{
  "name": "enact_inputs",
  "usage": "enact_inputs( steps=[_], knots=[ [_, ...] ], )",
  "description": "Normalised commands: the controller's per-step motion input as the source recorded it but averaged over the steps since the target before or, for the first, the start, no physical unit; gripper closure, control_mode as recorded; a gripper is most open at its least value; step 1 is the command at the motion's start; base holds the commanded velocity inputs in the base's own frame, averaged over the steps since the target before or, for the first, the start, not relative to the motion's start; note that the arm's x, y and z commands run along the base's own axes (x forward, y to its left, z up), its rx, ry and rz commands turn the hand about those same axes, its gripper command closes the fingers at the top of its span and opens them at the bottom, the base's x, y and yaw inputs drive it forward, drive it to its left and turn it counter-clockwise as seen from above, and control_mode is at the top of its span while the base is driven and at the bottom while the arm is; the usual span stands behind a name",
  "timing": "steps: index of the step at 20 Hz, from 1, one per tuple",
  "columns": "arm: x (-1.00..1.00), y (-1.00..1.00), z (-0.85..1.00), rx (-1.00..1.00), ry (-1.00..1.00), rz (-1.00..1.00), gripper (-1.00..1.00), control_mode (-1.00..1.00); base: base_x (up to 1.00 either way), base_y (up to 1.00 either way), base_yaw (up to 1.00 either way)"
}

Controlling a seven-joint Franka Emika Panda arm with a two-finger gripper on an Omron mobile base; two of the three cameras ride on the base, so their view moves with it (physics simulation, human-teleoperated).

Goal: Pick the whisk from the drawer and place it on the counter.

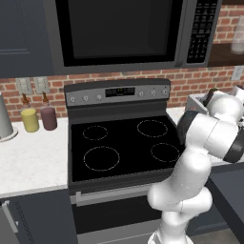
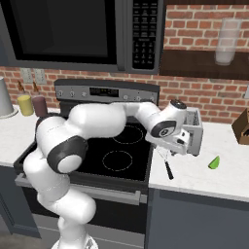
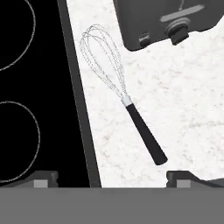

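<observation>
Whisk (image 3: pixel 124 98) lies flat on the counter (image 3: pixel 183 118), just beside the stovetop (image 3: pixel 30 92) edge, wire head toward the toaster (image 3: pixel 168 19), black handle pointing away from it. Whisk is not touching the toaster and lies apart from the stovetop rim. In right base view the whisk (image 2: pixel 167 165) sits on the counter (image 2: pixel 194 177) betw. stovetop (image 2: pixel 114 151) and toaster (image 2: pixel 192 131), handle toward the counter front edge.

Gripper (image 2: pixel 176 146) hangs over the whisk, near the toaster, holding nothing; fingers spread wide, tips (image 3: pixel 43 177) at either side of hand view, w/ the whisk clear betw. them and not touched.

Small green object (image 2: pixel 214 162) on the counter well past the toaster. Yellow and maroon jars (image 1: pixel 39 118) on the counter on the far side of the stovetop (image 1: pixel 124 145) from the toaster. Drawer: can't tell which front it is.
</observation>
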Motion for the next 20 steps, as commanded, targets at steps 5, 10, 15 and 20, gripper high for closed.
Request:
enact_inputs(
  steps=[5,10,15,20],
  knots=[
    [-0.74,1.0,0.78,-0.11,-0.14,-0.08,-1.0,-1.0,0.0,0.0,0.0],
    [-0.87,1.0,0.63,-0.13,-0.11,0.0,-1.0,-1.0,0.0,0.0,0.0],
    [-0.92,1.0,0.56,-0.17,-0.11,0.01,-1.0,-1.0,0.0,0.0,0.0],
    [-0.96,1.0,0.85,-0.11,-0.05,0.05,-1.0,-1.0,0.0,0.0,0.0]
  ],
)
